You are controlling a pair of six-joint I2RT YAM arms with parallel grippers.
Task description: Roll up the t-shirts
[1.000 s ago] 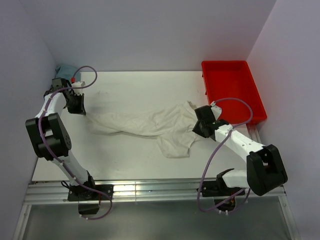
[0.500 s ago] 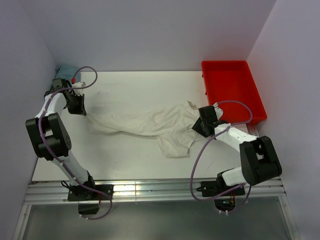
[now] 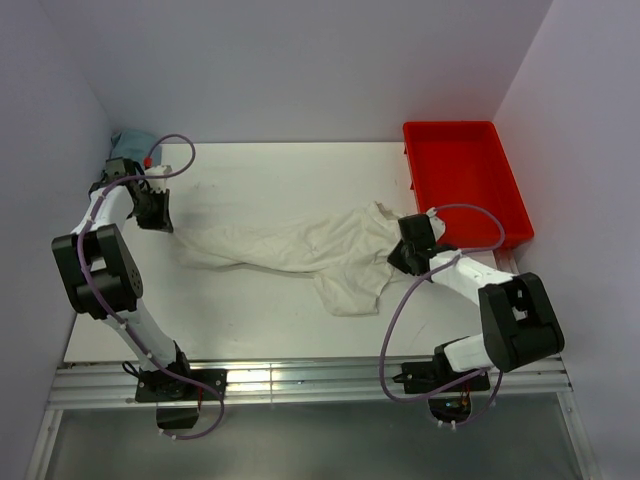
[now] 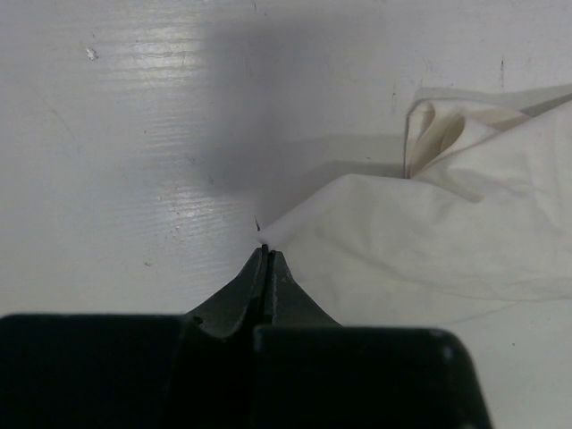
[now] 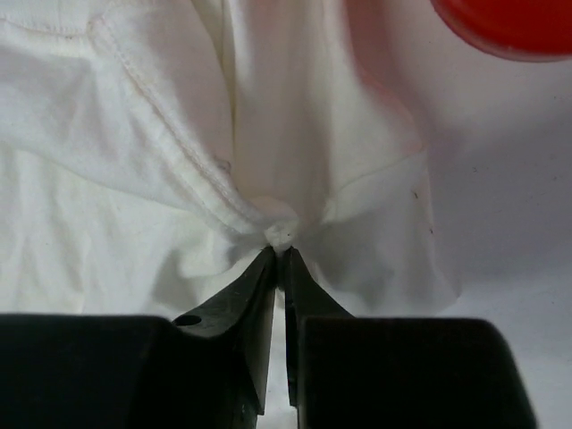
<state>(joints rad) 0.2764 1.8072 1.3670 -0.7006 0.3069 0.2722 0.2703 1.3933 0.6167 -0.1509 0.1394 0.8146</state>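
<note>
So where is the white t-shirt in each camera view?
Top external: t-shirt stretched left to right across the centre.
Left wrist: t-shirt in the right half, corner pinched by the left gripper.
Right wrist: t-shirt fills left and centre, bunched at the right gripper.
Shared landmark: red tray, top right in top and right wrist views.

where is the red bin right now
In the top view the red bin sits at the far right corner of the table, against the right wall, just beyond the right end of the t-shirt.
</note>
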